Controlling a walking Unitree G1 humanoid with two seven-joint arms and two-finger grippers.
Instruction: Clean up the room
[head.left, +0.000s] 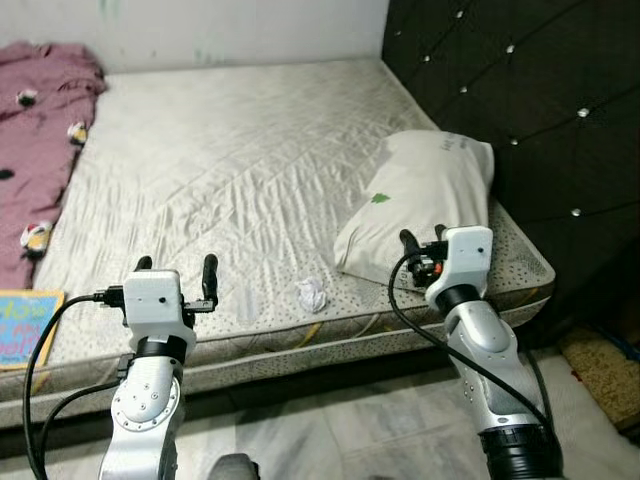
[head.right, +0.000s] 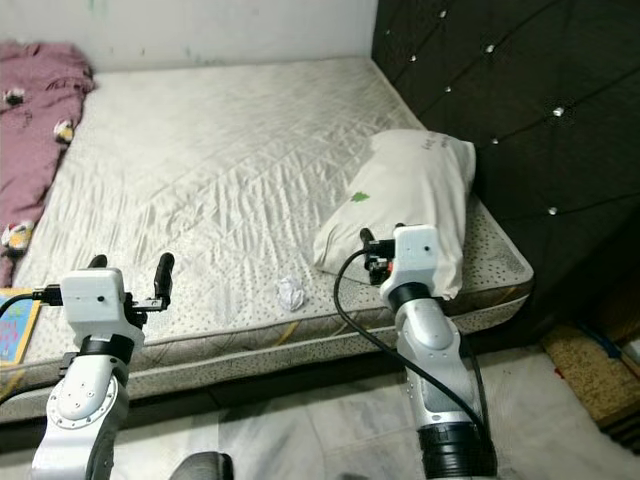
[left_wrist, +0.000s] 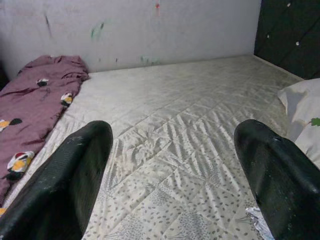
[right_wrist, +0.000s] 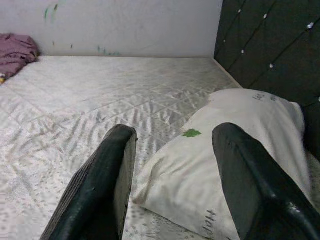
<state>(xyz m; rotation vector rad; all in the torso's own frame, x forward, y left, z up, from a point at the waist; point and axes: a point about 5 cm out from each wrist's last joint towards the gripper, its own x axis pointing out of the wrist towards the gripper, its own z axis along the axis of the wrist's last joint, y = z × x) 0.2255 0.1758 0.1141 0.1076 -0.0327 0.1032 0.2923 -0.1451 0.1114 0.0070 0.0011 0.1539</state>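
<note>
A crumpled white paper (head.left: 312, 294) lies on the bare grey mattress (head.left: 230, 150) near its front edge. Just right of it a white pillow (head.left: 430, 195) with a small green mark rests against the headboard end. A maroon blanket (head.left: 35, 130) is bunched at the mattress's left side. My left gripper (head.left: 177, 268) hovers open over the front edge, left of the paper, nothing between its fingers. Open as well, my right gripper (head.left: 423, 240) is at the pillow's near corner; in the right wrist view the pillow (right_wrist: 240, 145) lies just beyond its fingers (right_wrist: 120, 165).
A black tufted headboard (head.left: 520, 90) rises on the right. A blue book (head.left: 25, 325) lies at the mattress's front left corner. On the tiled floor (head.left: 340, 430) at the far right is a brown mat (head.left: 600, 370). A white wall backs the bed.
</note>
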